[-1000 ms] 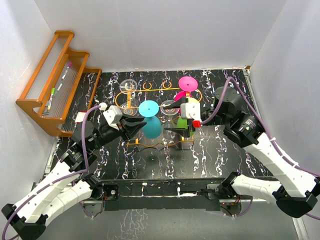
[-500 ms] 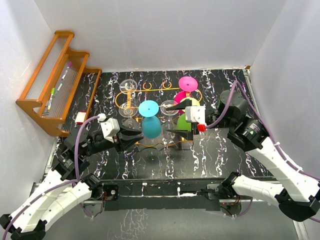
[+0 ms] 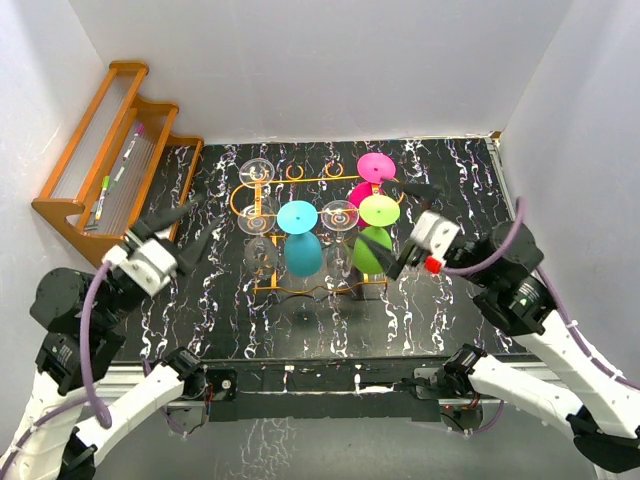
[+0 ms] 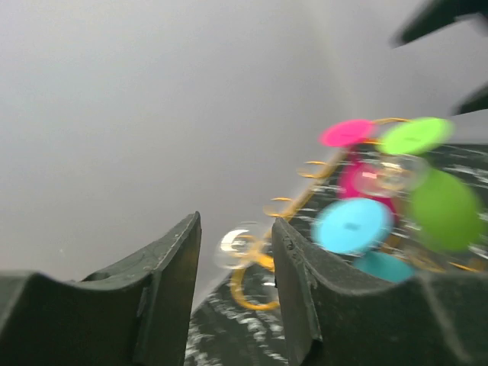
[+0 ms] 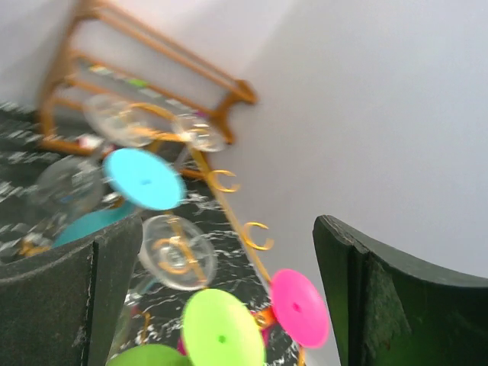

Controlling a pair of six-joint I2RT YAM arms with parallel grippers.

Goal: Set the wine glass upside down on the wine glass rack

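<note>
The rack [image 3: 261,204] stands in the middle of the table [image 3: 455,170], with glasses [image 3: 298,216] hanging upside down in it. The shelf [image 3: 75,205] is far left, by the wall [image 3: 28,120].

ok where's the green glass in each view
Top external: green glass just right of centre, hanging upside down.
Left wrist: far right, blurred.
Right wrist: bottom centre, between the fingers.
Shared landmark: the pink glass, right beside it in all three views.
</note>
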